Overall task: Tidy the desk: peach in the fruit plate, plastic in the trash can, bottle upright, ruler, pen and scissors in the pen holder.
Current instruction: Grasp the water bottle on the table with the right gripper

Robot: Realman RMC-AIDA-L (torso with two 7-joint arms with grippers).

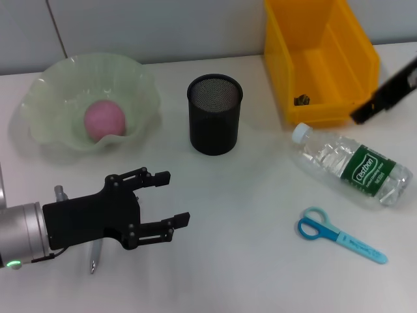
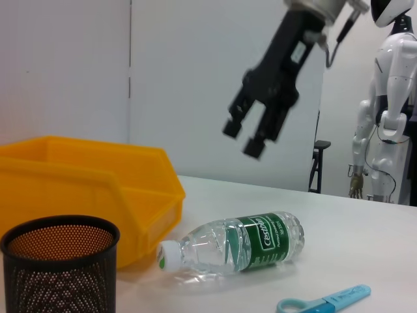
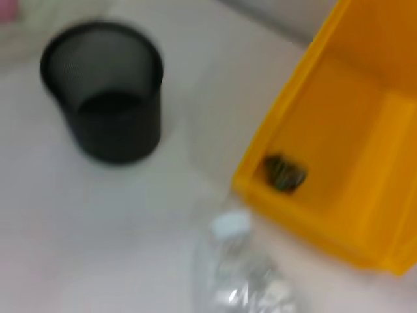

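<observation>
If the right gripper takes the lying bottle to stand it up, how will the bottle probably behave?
The bottle lies on its side on the desk, so a nudge would probably roll it. Its clear, crinkled wall looks thin and may dent under a squeeze. The right gripper hangs above it.

On the desk [image 1: 247, 261] — one peach [image 1: 104, 120], one fruit plate [image 1: 140, 85], one pen holder [image 1: 215, 115], one trash can [image 1: 283, 72], one bottle [image 1: 352, 166], one pair of scissors [image 1: 339, 236] and one pen [image 1: 94, 255] — plus one small dark scrap [image 1: 301, 100] in the trash can.
</observation>
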